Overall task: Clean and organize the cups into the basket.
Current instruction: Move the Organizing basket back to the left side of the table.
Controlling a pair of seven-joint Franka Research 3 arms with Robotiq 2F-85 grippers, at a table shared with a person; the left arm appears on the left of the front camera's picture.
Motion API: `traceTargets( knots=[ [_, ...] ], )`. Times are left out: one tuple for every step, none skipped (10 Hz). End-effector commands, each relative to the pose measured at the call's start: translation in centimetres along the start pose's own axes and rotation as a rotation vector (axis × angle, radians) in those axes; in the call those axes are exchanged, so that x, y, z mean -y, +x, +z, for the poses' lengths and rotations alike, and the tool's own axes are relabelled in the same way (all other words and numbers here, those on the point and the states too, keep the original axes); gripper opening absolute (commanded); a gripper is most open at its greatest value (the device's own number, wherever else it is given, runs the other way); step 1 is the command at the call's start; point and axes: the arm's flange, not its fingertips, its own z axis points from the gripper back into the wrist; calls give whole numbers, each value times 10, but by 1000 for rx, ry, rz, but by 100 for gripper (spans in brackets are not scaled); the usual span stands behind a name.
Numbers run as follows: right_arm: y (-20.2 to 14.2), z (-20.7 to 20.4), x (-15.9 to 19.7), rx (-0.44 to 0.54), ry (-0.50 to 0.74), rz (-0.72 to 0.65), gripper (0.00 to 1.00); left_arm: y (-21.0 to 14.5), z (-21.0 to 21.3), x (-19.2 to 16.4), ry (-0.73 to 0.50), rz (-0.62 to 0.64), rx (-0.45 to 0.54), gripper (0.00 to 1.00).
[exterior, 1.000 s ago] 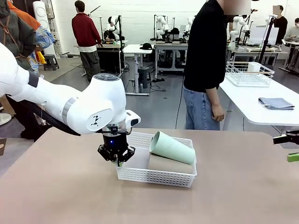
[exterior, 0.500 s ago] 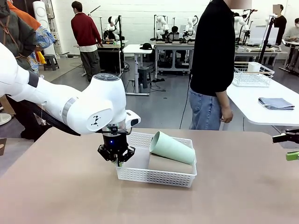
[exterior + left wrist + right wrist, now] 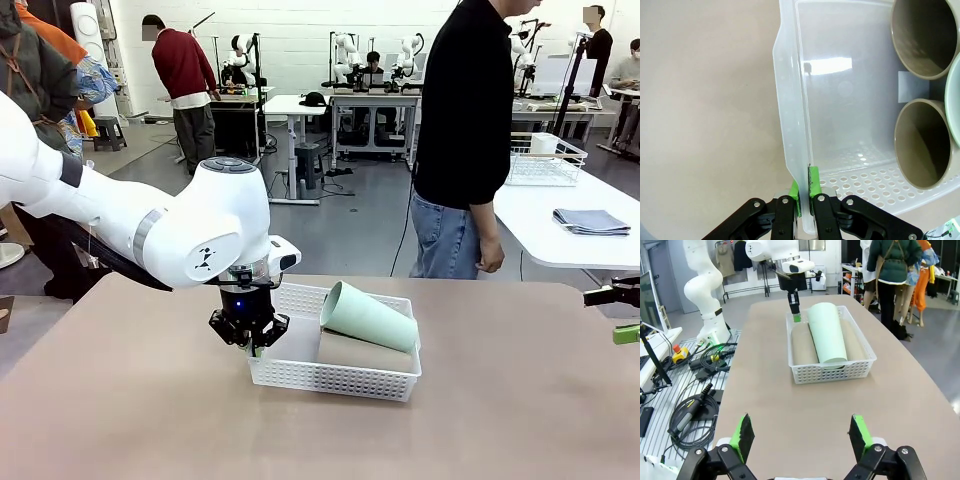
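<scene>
A: White plastic, that's the basket (image 3: 335,377) we see mid-table (image 3: 140,400), and our left tool (image 3: 804,197) is clamped tight on its rim.

B: We've got all three cups inside, lying down: the mint cup (image 3: 827,332) on top of two brown cups (image 3: 802,346).

A: And our right tool (image 3: 803,437) hangs wide open, well apart from the basket, gripping nothing.

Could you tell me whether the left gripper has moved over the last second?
No. The left gripper stays shut on the left rim of the basket, at the same spot against the table edge behind.
</scene>
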Motion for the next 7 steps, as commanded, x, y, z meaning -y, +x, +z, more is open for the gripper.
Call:
traceTargets(
  knots=[
    [-2, 1, -2, 0, 13, 1, 100, 0, 3, 1, -6, -6, 16, 0],
    [-2, 1, -2, 0, 13, 1, 100, 0, 3, 1, -6, -6, 16, 0],
    [-2, 1, -2, 0, 13, 1, 100, 0, 3, 1, -6, -6, 16, 0],
    [-2, 1, -2, 0, 13, 1, 100, 0, 3, 1, -6, -6, 16, 0],
    [-2, 1, -2, 0, 13, 1, 100, 0, 3, 1, -6, -6, 16, 0],
    [0, 0, 0, 0, 0, 0, 100, 0, 3, 1, -6, -6, 16, 0],
    [-2, 16, -1, 40, -34, -122, 100, 0, 0, 0, 0, 0, 0, 5]
  ],
)
